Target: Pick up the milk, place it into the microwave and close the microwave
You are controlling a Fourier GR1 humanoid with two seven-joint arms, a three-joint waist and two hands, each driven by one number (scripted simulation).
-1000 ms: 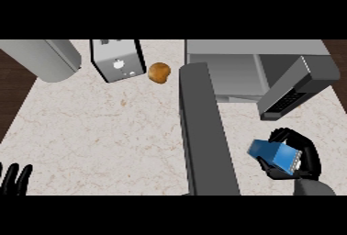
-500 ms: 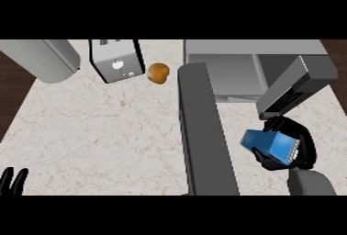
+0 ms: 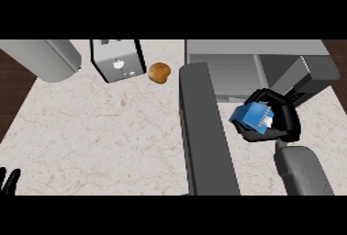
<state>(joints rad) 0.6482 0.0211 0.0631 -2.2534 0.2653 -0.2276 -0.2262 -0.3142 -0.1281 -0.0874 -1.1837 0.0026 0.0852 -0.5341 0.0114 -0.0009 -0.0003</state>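
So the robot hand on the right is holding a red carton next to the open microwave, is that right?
Not quite: the carton is blue, not red. The head view shows the right robot hand curled round it, next to the open microwave, as you said.

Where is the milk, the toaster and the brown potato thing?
milk (image 3: 252,115), head view, its blue side.
toaster (image 3: 117,65), head view, its front face.
brown potato-like lump (image 3: 159,72), head view, its middle.
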